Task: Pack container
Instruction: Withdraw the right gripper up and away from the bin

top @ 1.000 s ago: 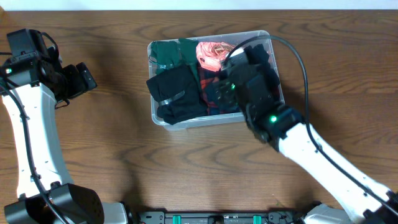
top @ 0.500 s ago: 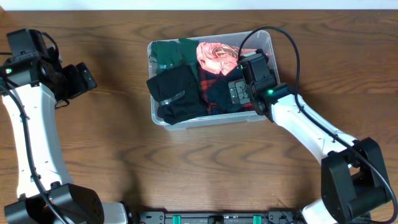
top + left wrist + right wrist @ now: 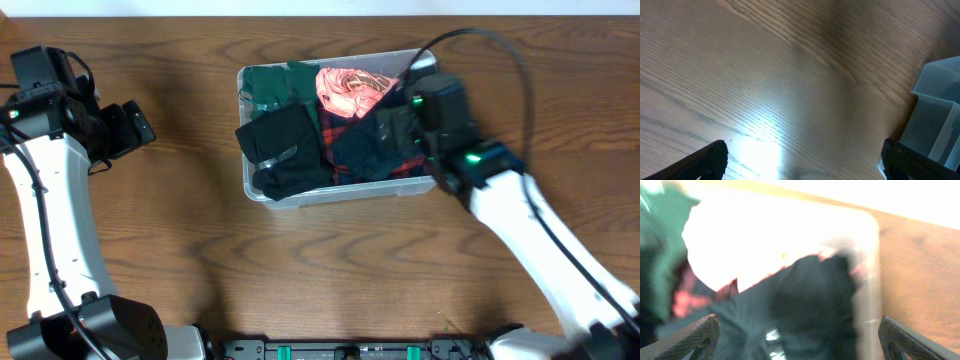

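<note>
Wood-grain bench: large clear plastic rectangular container sits mid-bench, near full. Right gripper hangs over its right end, jaws wide, empty. Left gripper is wide, empty, over bare bench well to the left. Risks: right finger snags dark navy cloth and drags it out; black folded garment overhangs left rim, could slip.

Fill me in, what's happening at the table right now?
The clear container holds clothes: a black garment, a green garment, a pink cloth and a red plaid cloth. The right claw hangs open over its right end, above a dark garment, holding nothing. The left claw is open too, over bare table left of the container.
</note>
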